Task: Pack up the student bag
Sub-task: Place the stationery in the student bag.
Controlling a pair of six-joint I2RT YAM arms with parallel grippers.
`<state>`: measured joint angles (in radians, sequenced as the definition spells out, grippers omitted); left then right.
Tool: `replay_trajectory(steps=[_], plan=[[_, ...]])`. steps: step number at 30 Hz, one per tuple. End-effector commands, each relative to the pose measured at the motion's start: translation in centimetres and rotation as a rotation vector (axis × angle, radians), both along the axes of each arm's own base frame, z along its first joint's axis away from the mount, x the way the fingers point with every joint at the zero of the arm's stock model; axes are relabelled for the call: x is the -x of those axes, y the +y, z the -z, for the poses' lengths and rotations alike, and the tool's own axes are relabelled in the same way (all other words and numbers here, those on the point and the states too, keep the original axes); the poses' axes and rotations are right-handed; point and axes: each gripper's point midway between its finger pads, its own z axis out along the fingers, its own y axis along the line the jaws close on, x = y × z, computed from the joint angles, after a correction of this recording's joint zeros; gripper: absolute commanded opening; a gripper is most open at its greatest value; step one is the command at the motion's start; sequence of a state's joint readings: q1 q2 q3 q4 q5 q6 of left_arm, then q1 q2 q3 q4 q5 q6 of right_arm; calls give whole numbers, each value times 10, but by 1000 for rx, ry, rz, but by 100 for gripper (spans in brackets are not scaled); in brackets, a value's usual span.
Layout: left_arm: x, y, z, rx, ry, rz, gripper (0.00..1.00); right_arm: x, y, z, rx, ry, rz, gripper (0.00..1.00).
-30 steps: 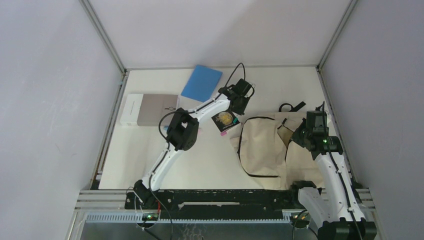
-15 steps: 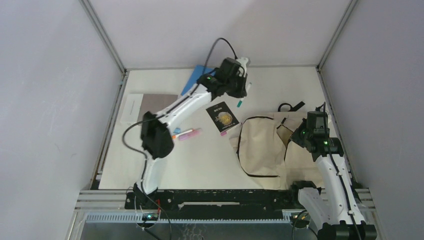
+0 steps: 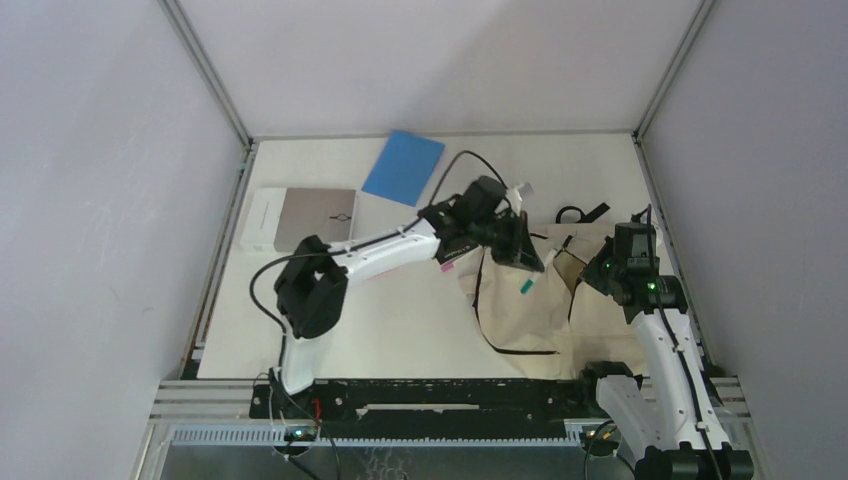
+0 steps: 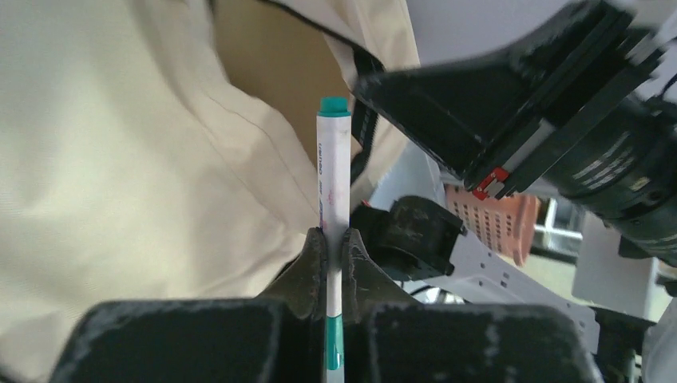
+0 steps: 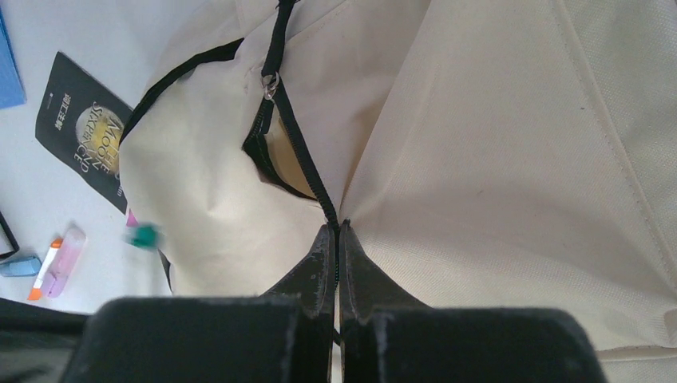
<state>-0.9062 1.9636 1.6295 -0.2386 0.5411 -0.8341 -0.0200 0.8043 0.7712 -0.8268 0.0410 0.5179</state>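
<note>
The cream student bag (image 3: pixel 520 295) with black zipper lines lies at the right of the table. My left gripper (image 3: pixel 522 262) is shut on a white marker with a teal cap (image 4: pixel 333 191) and holds it above the bag, its tip (image 3: pixel 524 287) over the fabric. In the left wrist view the marker points toward the bag's open zipper slit (image 4: pixel 263 88). My right gripper (image 5: pixel 336 231) is shut on the bag's black zipper edge (image 5: pixel 307 163) and holds the opening (image 5: pixel 275 155) apart. The bag fills the right wrist view (image 5: pixel 479 144).
A blue notebook (image 3: pixel 403 166) lies at the back. A grey and white box (image 3: pixel 298 219) sits at the left. A black booklet (image 5: pixel 86 132) lies left of the bag. A pink item and an orange-capped item (image 5: pixel 54 262) lie near it.
My left arm has swung from the back of the table to the right and forward, carrying the teal-capped marker over the bag. The right arm has not moved.
</note>
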Motion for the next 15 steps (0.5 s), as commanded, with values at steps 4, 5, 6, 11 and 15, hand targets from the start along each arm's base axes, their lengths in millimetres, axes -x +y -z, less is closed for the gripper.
replay_trajectory(steps=[4,5,6,11,15], plan=[[46,-42,-13,132,126,129,0,-13,3,-18,-17,-97,-8,0],[47,-46,-8,126,138,134,0,-13,3,-18,-19,-97,-9,0],[48,-49,-4,121,155,138,0,-13,4,-19,-21,-99,-12,0],[43,-58,22,84,206,97,0,-11,4,-20,-23,-104,-12,0],[37,-62,31,71,210,61,0,-10,4,-22,-22,-113,-13,0]])
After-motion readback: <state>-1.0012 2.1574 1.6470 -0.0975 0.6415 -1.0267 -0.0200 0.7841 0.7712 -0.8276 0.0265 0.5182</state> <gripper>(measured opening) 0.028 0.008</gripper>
